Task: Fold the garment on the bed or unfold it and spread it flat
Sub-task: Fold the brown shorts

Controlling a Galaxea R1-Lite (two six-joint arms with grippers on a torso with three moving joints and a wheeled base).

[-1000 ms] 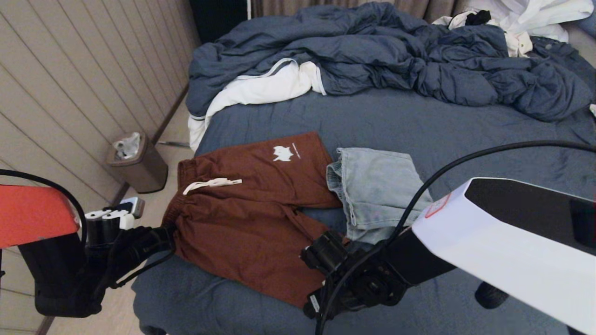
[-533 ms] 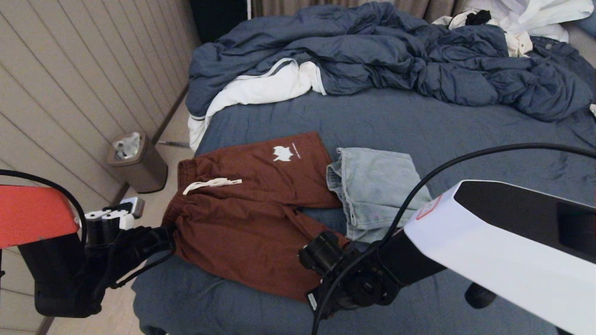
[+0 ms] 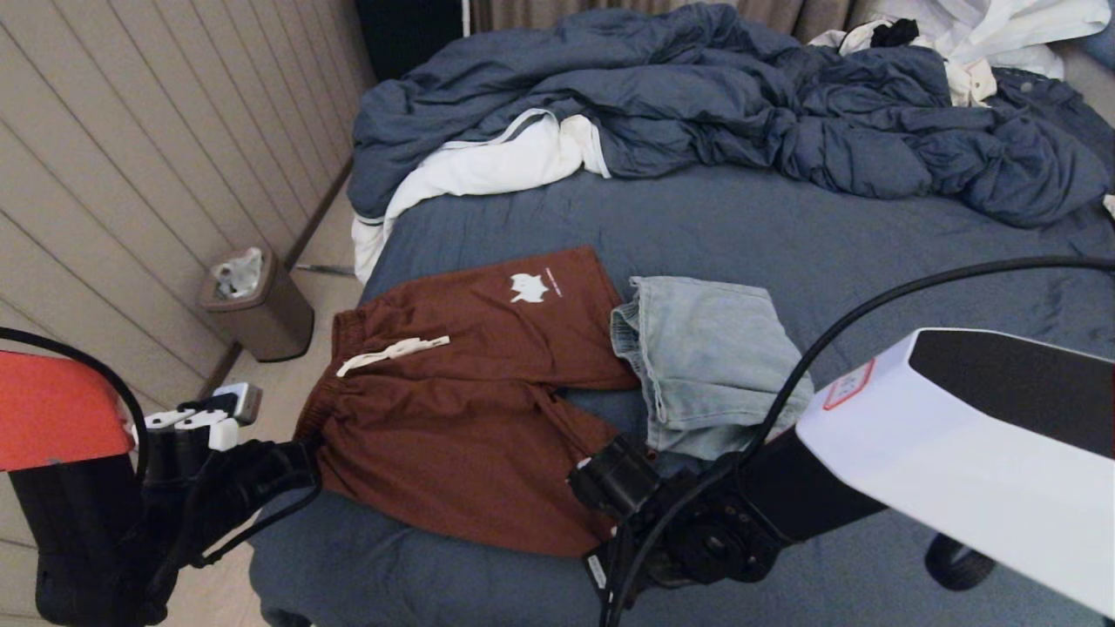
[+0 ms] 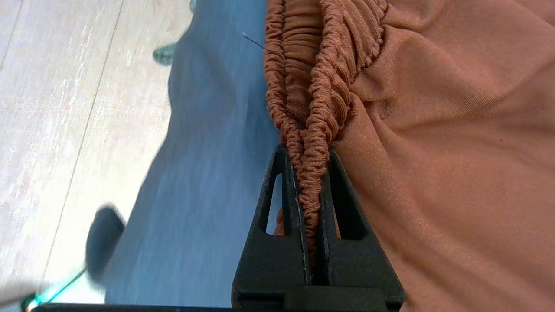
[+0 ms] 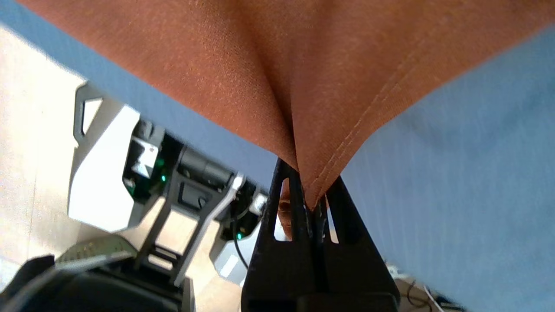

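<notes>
Rust-brown shorts (image 3: 470,409) with a white drawstring and a white logo lie spread on the bed (image 3: 784,235), waistband toward its left edge. My left gripper (image 3: 300,453) is at that edge, shut on the gathered waistband (image 4: 312,86); the left wrist view shows the gripper (image 4: 308,160) with the elastic bunched between its fingers. My right gripper (image 3: 610,522) is at the near leg's hem, mostly hidden under its own wrist. In the right wrist view the gripper (image 5: 310,190) is shut on the stitched hem corner (image 5: 329,164), which is lifted off the sheet.
Folded light-blue denim shorts (image 3: 706,357) lie right beside the brown pair. A rumpled blue duvet (image 3: 697,96) and white linen (image 3: 488,165) fill the far half of the bed. A brown waste bin (image 3: 261,305) stands on the floor at the left by the wall.
The right gripper has gone from open to shut on the hem corner. Both arms have shifted slightly toward me, and the waistband and near leg have been drawn along with them.
</notes>
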